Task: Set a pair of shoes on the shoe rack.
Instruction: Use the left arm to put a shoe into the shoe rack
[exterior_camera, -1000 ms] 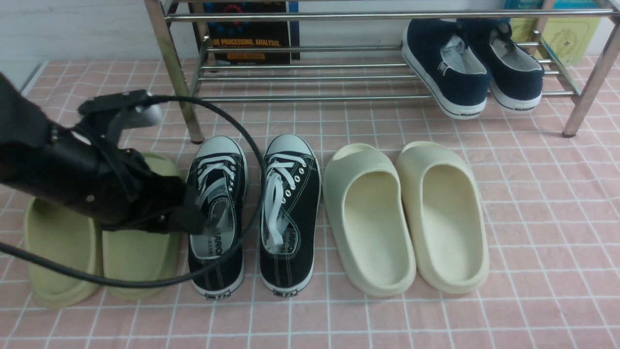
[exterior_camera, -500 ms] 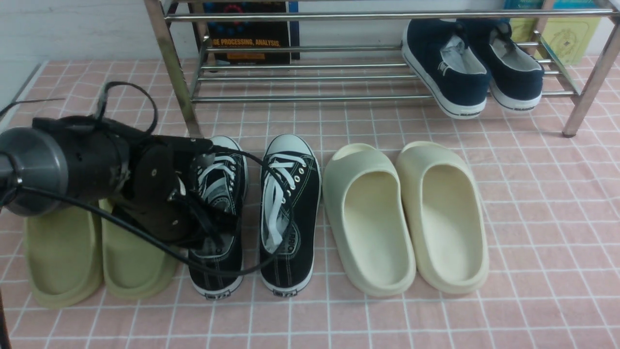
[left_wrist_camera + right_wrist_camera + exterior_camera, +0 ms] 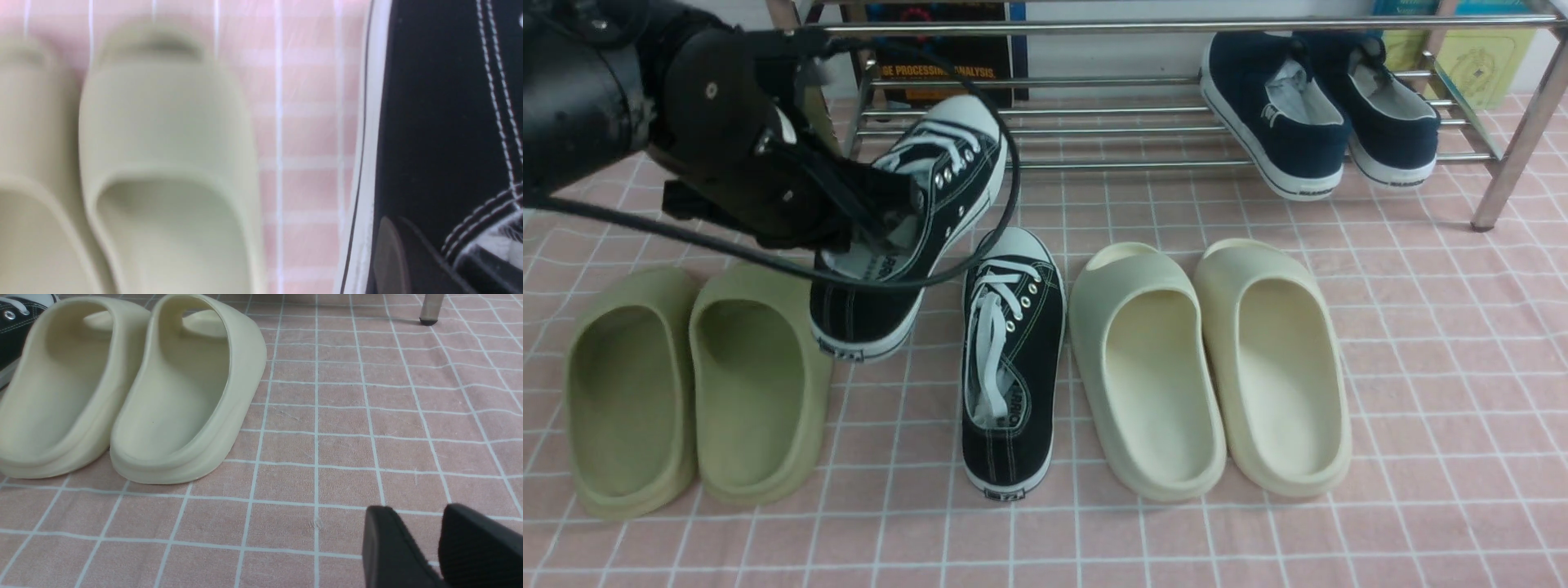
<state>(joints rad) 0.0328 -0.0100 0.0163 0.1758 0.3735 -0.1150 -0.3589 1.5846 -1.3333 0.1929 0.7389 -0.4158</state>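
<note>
Held sneaker: off the floor, tilted, toe up and pointing at the rack, heel low, just beside the inner olive slide. In front view the toe overlaps the rack's lower bars; whether it touches them cannot be told. L gripper sits at the shoe's opening, jaws pinched on the side wall approx. mid-length. In L wrist view one finger presses the black canvas from outside, next to the white sole edge; the other is hidden by the shoe. Other sneaker: flat on the pink grid cloth, toe toward the rack, between the held sneaker's heel and the cream slides. Navy shoes occupy the rack's R end; L part of the lower tier is bare. R gripper: low over the cloth, well apart from the cream slides, jaws slightly spread, nothing between them.
</note>
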